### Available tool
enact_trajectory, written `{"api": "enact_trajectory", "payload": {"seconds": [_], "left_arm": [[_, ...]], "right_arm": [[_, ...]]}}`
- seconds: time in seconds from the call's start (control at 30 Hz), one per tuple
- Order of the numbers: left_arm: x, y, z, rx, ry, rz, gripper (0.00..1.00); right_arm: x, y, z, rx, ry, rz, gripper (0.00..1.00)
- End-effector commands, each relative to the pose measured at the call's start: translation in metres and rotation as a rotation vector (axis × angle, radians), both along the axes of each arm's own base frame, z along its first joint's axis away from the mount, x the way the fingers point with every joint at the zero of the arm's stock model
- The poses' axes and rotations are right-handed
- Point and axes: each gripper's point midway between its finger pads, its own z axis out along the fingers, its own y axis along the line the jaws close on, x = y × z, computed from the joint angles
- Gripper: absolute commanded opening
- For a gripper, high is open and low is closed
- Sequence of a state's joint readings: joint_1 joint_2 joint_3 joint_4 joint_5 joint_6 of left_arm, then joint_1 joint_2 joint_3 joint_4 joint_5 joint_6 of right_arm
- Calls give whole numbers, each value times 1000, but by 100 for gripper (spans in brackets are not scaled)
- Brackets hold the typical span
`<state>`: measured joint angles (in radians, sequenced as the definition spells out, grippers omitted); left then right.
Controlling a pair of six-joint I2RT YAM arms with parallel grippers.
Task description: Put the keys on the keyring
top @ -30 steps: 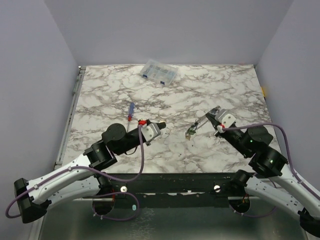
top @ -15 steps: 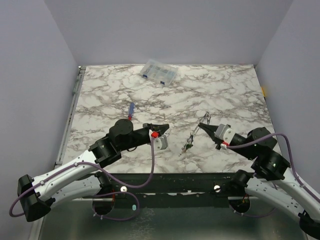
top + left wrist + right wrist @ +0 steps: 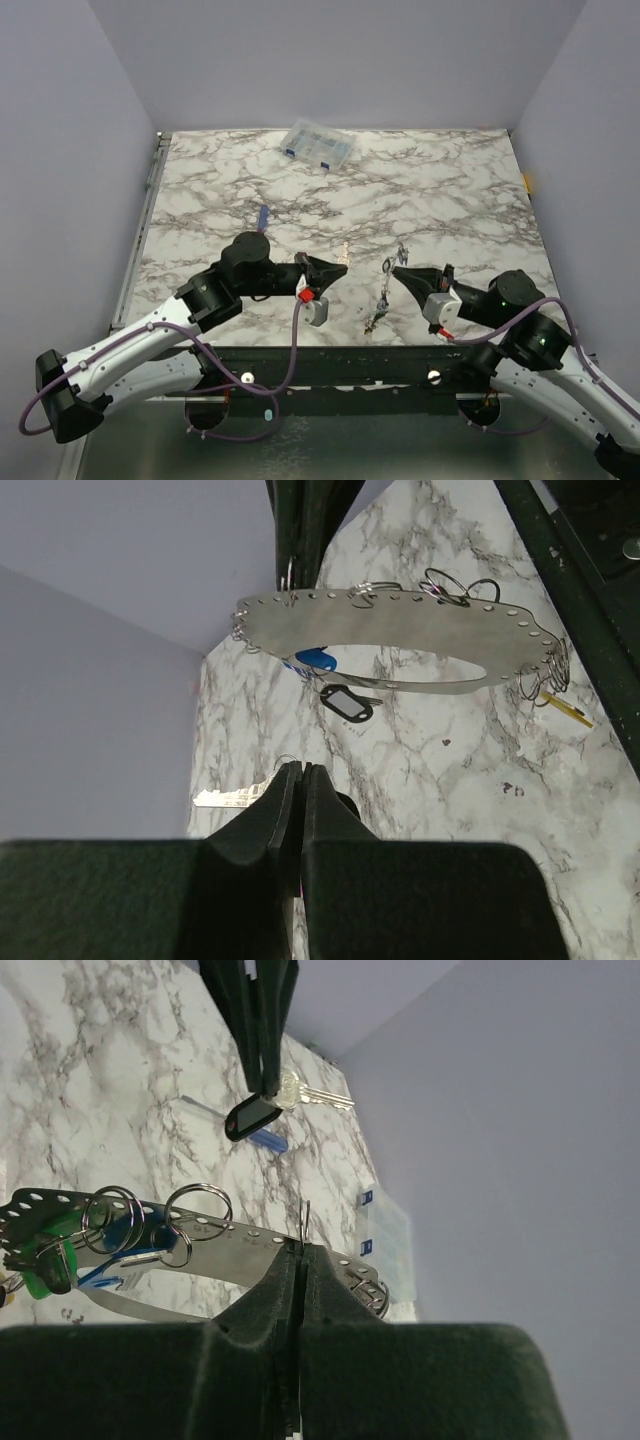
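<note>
While the right gripper (image 3: 298, 1250) is clamping its closed fingers on the rim of the keyring (image 3: 490, 635), the keyring is hanging in the air above the table (image 3: 450, 190), between the two arms and near the front edge. It is showing as a flat grey band pierced with small holes, and several split rings (image 3: 198, 1189) are dangling from those holes. A green tag (image 3: 45, 1260), a blue tag (image 3: 318, 658) and a yellow tag (image 3: 565, 710) are hanging from it too. The left gripper (image 3: 302, 772) is pinching a silver key (image 3: 228, 798) between closed fingers, with the blade sticking out sideways. It is pointing toward the keyring, close to it but apart. A black tag (image 3: 252, 1116) is sitting just beside the left fingertips; whether it is joined to that key I cannot tell. A screwdriver (image 3: 262, 215) is lying on the table beyond the left arm, and a clear box (image 3: 318, 145) is resting near the far edge.
</note>
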<state>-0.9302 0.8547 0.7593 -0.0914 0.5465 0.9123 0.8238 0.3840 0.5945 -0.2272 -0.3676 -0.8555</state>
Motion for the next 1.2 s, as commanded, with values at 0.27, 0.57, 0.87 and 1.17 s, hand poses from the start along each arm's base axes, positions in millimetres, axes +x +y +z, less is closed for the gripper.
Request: {"api": "enact_trajectory", "payload": {"seconds": [0.27,0.57,0.87,1.17], "left_arm": [[-22,-11,9,27,-19,-193,0],[-10,-18,3,1,46,-157,0],[10,-22,15,-106,122,-94,0],[4,-25,9,-93,160,-149,0]], "right_arm": [[2,-1,0,-109,-322,29,0],[6,2,-9,-149,-380,31,0],[2,13,-10,-113,-332,80,0],[-1,22,-9,-64,-217,115,0]]}}
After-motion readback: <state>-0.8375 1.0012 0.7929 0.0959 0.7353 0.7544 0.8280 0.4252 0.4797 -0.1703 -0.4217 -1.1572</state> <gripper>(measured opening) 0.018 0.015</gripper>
